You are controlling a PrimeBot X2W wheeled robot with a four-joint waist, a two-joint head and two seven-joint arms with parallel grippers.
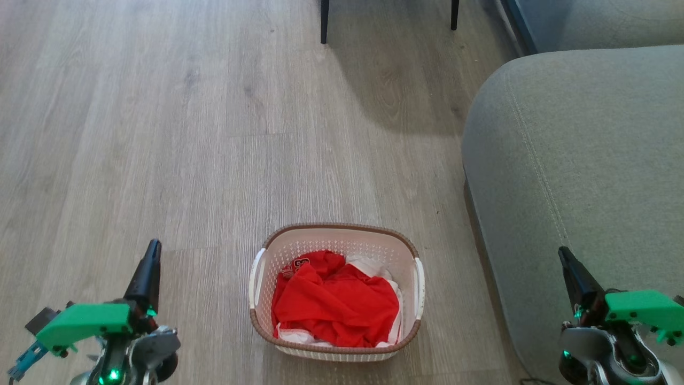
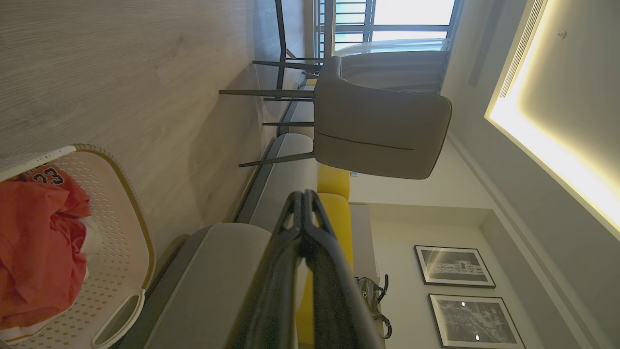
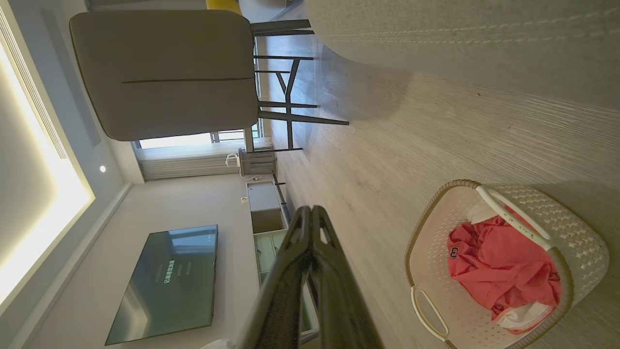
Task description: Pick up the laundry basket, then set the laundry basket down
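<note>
Though floor-bound, laundry basket (image 1: 342, 229) with clothes (image 1: 336, 305)

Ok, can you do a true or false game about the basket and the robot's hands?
1. The cream-white perforated plastic laundry basket stands on the pale wooden floor. True.
2. The laundry basket is empty. False: crumpled red clothing lies in it, with some white cloth.
3. The left gripper is holding one of the basket's handles. False: it is off to the basket's left, apart from it, with its fingers shut on nothing.
4. The right gripper has its two dark fingers closed together. True.
5. A grey fabric sofa is on the basket's right in the head view. True.
</note>
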